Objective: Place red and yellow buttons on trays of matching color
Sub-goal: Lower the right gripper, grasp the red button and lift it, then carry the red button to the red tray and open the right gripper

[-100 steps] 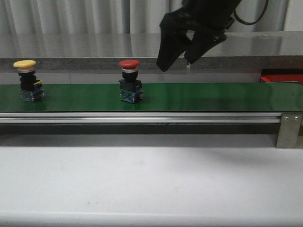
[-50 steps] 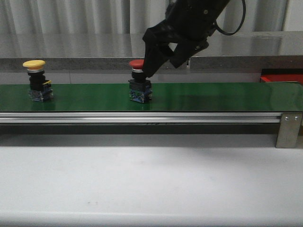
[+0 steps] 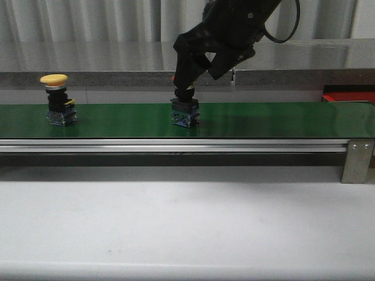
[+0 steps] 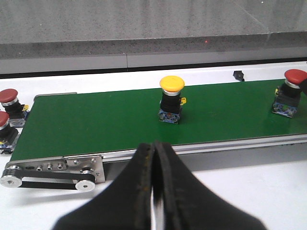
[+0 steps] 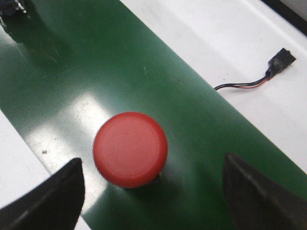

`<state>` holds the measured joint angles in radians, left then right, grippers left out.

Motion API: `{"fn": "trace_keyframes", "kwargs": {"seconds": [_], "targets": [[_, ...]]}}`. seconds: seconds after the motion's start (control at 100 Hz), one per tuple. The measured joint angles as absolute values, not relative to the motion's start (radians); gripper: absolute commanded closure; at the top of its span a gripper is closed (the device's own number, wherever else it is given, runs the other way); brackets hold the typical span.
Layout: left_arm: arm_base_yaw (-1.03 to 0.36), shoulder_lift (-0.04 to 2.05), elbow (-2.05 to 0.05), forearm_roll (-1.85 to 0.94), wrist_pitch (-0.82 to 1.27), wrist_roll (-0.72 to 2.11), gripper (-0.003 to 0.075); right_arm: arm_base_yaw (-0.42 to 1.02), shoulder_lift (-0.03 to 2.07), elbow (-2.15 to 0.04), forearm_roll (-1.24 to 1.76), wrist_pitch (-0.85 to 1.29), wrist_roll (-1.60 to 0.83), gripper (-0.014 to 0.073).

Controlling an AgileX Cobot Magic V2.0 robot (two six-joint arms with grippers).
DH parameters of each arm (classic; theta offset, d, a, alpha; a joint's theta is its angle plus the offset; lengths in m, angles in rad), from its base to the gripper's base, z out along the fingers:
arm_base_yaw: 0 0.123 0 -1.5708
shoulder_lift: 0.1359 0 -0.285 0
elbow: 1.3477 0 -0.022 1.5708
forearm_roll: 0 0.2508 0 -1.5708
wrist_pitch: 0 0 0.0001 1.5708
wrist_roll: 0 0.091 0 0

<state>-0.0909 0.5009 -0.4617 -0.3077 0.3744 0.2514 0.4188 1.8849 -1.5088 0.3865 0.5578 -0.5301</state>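
A red button [image 3: 185, 112] stands upright on the green belt [image 3: 275, 120]; my right gripper [image 3: 197, 79] hangs over it and covers its cap. From the right wrist the red cap [image 5: 130, 148] lies between the two wide-apart fingers of that open gripper [image 5: 152, 160], nearer one finger and touching neither. A yellow button [image 3: 58, 99] stands further left on the belt. My left gripper [image 4: 154, 146] is shut and empty over the white table in front of the belt, with the yellow button [image 4: 171, 100] beyond it. A red tray [image 3: 348, 93] shows at the right. The yellow tray is out of view.
Two more red buttons [image 4: 9, 100] sit at the belt's roller end in the left wrist view. A small black connector with wires [image 5: 278, 62] lies on the white surface behind the belt. A metal bracket [image 3: 357, 159] closes the belt frame at the right.
Both buttons have ridden rightward on the belt. My right gripper has come down and to the left, from above the belt to around the red button's cap.
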Motion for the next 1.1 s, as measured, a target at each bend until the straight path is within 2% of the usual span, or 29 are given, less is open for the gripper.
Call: {"fn": "trace_keyframes", "kwargs": {"seconds": [0.32,0.39,0.56,0.63,0.94,1.1], "targets": [[-0.091,0.501,-0.462,-0.308,0.374,0.251,0.0741,0.419,1.921,-1.509,0.386,0.527,-0.53,0.0025],[-0.091,0.501,-0.462,-0.308,0.374,0.251,0.0741,0.419,1.921,-1.509,0.386,0.526,-0.53,0.0106],[-0.091,0.501,-0.462,-0.308,0.374,0.251,0.0741,0.419,1.921,-1.509,0.386,0.526,-0.53,0.0428],[-0.091,0.501,-0.462,-0.308,0.374,0.251,0.0741,0.419,1.921,-1.509,0.386,0.527,-0.53,0.0491],[-0.091,0.501,-0.462,-0.31,0.374,0.251,0.0741,0.379,1.867,-1.509,0.385,0.64,-0.53,0.0496],[-0.091,0.501,-0.462,-0.31,0.374,0.251,0.0741,0.269,1.748,-1.509,0.385,0.691,-0.53,0.0496]]}}
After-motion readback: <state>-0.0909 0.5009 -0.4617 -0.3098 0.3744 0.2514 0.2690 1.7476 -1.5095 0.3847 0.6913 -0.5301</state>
